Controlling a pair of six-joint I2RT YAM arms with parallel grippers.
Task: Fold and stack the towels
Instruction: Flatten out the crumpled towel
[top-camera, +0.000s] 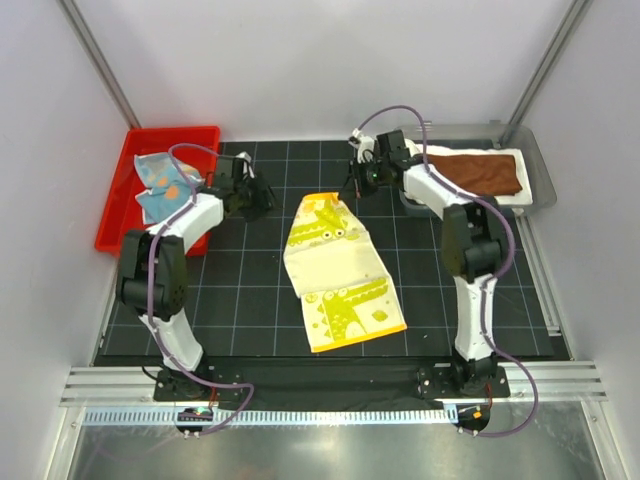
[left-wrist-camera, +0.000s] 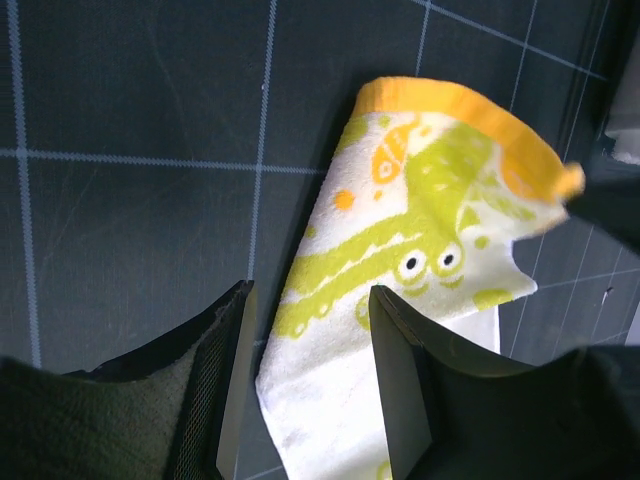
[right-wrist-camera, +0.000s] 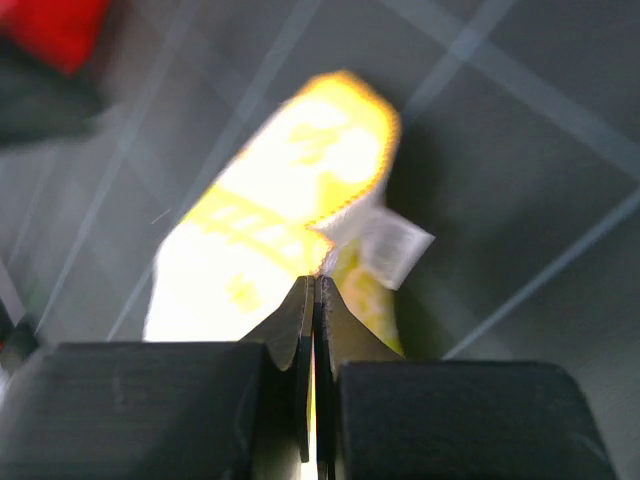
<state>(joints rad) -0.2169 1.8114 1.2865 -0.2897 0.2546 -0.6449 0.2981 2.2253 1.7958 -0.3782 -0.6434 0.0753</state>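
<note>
1. Four towels show from above. The yellow towel (top-camera: 335, 270) with green cartoon print lies partly folded on the black grid mat (top-camera: 240, 300), with one claw at each side of its far end.
2. The right claw (right-wrist-camera: 315, 285) is pinched tight, its two fingers pressed flat together. A sliver of yellow shows between them, so it grips the yellow towel at the far corner.
3. Just past the right claw's tips the towel's bright face spreads away to the left. A small white label (right-wrist-camera: 395, 245) sticks out to the right of them.
4. The left claw (left-wrist-camera: 310, 295) stands about half open and holds nothing. It hovers over the mat, left of the towel's far end and apart from it in the top view.
5. Seen from the left claw, the towel's left edge runs up between the fingers. The orange hem (left-wrist-camera: 460, 110) lies ahead and to the right, and its lifted corner meets a dark shape at the picture's right edge.
6. Behind and left of the left claw, a red bin (top-camera: 205, 135) holds the blue towel (top-camera: 162, 185) with orange spots, crumpled.
7. To the right of the right claw sits a grey tray (top-camera: 540, 165). In it the brown towel (top-camera: 475, 170) lies folded on the white towel (top-camera: 500, 197).
</note>
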